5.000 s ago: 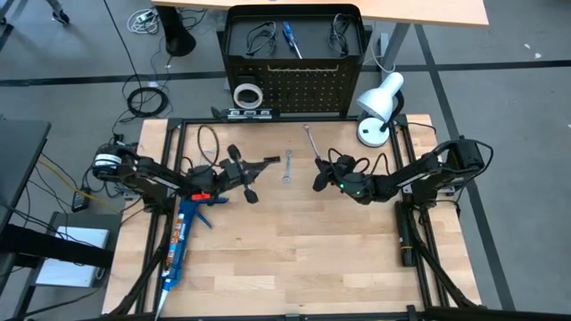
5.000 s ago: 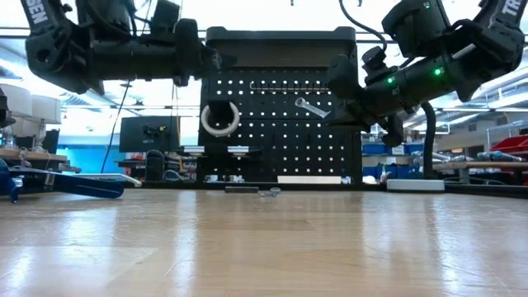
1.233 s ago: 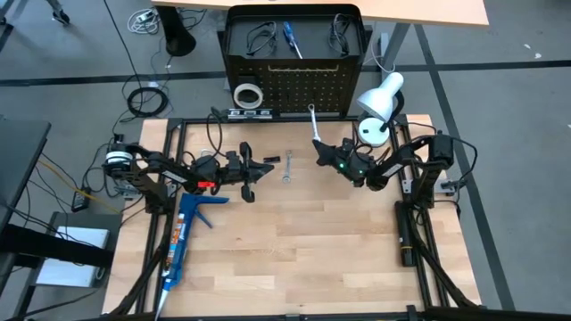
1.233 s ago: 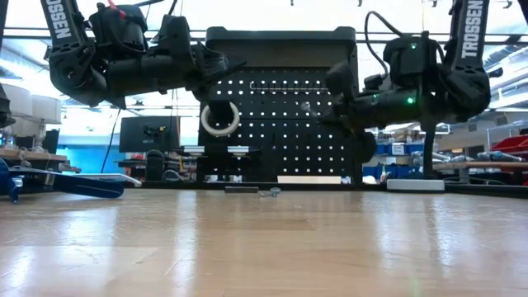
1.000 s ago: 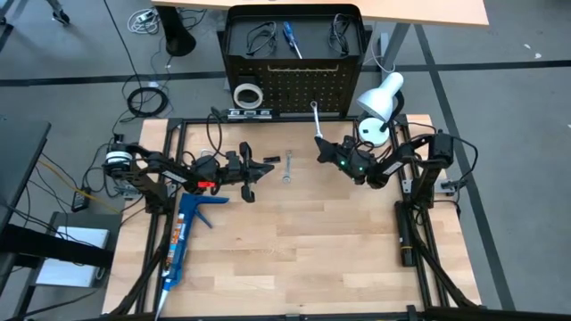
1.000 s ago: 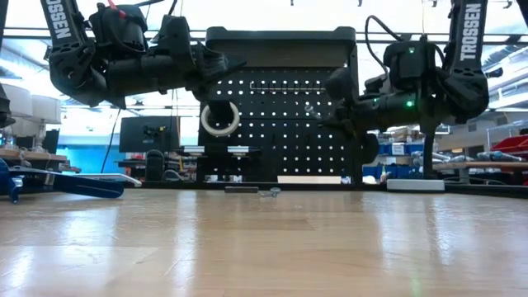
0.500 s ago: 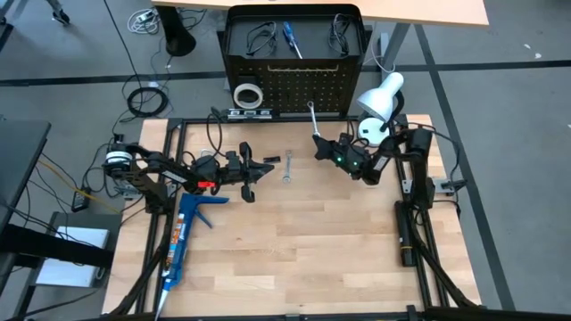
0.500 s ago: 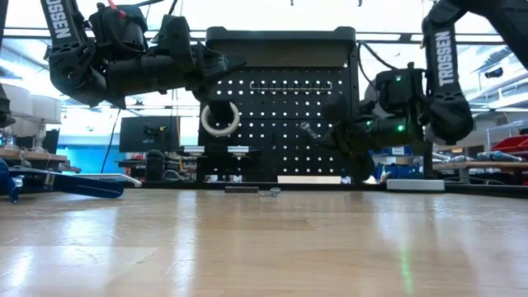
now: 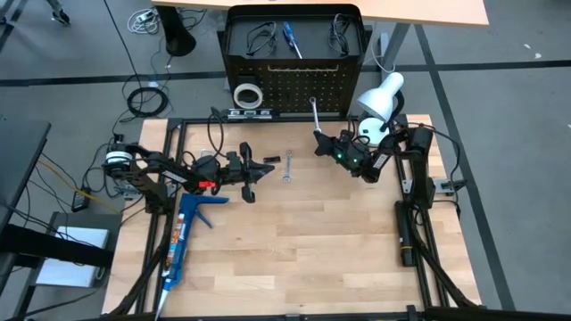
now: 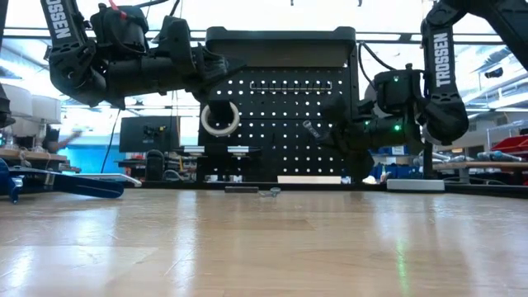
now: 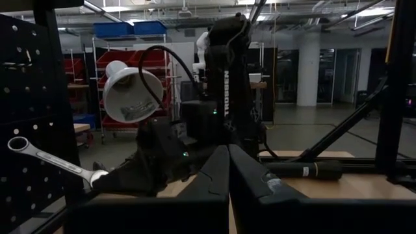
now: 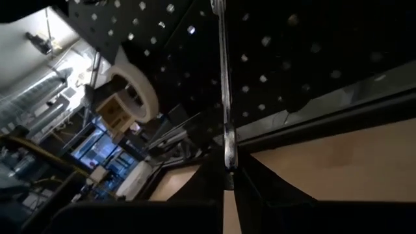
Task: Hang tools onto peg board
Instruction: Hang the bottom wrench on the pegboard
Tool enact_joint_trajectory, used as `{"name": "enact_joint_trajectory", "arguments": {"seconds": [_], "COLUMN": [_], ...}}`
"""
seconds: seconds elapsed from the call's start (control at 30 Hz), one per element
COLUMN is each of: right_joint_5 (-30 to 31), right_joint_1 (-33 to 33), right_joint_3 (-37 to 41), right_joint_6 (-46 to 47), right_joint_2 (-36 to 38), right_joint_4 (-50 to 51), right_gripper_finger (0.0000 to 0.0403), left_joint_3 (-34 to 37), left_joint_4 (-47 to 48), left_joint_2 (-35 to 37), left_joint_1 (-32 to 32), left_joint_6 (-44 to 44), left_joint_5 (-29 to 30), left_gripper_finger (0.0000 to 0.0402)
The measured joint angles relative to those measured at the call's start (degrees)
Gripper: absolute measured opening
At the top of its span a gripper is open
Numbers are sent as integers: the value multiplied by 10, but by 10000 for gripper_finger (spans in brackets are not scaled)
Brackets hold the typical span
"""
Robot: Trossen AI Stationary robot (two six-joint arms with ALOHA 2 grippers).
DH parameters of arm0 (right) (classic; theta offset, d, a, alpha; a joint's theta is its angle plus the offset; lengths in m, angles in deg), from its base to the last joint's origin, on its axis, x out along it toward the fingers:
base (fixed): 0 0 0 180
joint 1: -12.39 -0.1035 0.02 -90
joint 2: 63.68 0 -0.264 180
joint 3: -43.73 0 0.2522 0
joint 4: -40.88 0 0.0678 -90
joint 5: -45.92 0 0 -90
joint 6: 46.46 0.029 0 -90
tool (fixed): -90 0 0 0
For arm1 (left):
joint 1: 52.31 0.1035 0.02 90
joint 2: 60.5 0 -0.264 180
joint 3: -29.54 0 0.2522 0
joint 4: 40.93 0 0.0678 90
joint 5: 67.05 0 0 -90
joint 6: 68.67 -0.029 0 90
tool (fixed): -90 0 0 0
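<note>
The fingers of the right gripper (image 9: pixel 319 143) are clamped on one end of a thin silver wrench (image 9: pixel 314 111). In the high view, the wrench is held out toward the black peg board (image 9: pixel 294 85), and a second small wrench (image 9: pixel 287 167) is left on the wooden table (image 9: pixel 294 250). The left gripper (image 9: pixel 266 162) is held closed, with nothing in it, beside that wrench. In the low view, the white tape ring (image 10: pixel 219 119) is already hung on the board. In the left wrist view, the wrench's ring end (image 11: pixel 18 143) is seen near the holes. In the right wrist view, the wrench is seen as long, flat and shiny. It is judged to be hard, stiff, light and slippery, so it is best gripped on the flat shaft.
</note>
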Motion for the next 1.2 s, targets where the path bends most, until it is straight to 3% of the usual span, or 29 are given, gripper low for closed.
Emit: {"name": "enact_joint_trajectory", "arguments": {"seconds": [0.3, 0.87, 1.2], "right_joint_5": [-37, -15, -15], "right_joint_1": [23, 21, 17], "right_joint_3": [0, 0, 0], "right_joint_6": [34, 131, 163], "right_joint_2": [0, 0, 1], "right_joint_4": [10, 34, 57], "right_gripper_finger": [28, 26, 88], "left_joint_3": [0, 0, 0], "left_joint_4": [0, 1, 0], "left_joint_2": [0, 0, 0], "left_joint_1": [0, 0, 0], "left_joint_6": [2, 2, 3], "left_joint_5": [0, 0, 0], "left_gripper_finger": [1, 1, 1]}}
